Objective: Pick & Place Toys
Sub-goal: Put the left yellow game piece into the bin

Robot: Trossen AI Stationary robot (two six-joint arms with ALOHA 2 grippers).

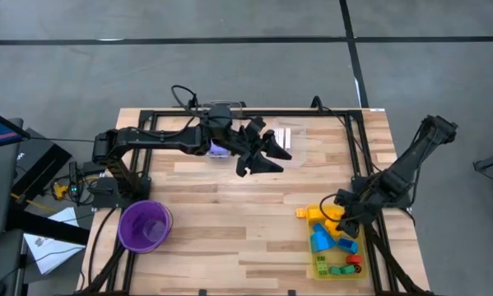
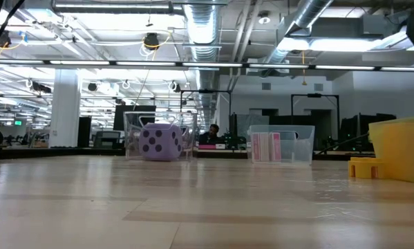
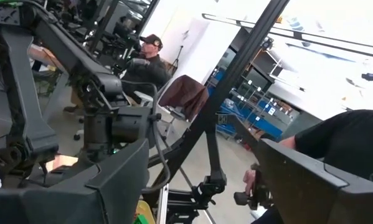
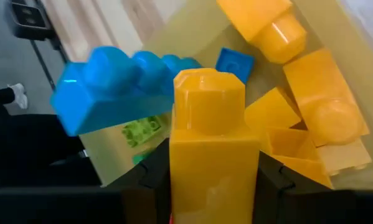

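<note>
Cup: purple cup [image 1: 146, 225] near the table's [image 1: 230, 238] left front corner, apart from the sorting.
Left end effector [image 1: 262, 152]: released, raised near the back edge over the clear boxes [image 1: 289, 140], probably after a drop.
Right end effector [image 1: 342, 220]: clenched on a yellow block [image 4: 212, 155], smooth and studded, over the yellow tray [image 1: 320, 265] at the right front corner, where blue blocks [image 4: 111, 87] lie.

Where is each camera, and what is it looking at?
High view: above, looking straight down; both arms, yellow tray.
Low view: at tabletop height, facing the room; no arm shows, purple die.
Left wrist view: facing the room; left end effector open.
Right wrist view: right end effector gripping a yellow block.
High and right wrist views share the blue block.
</note>
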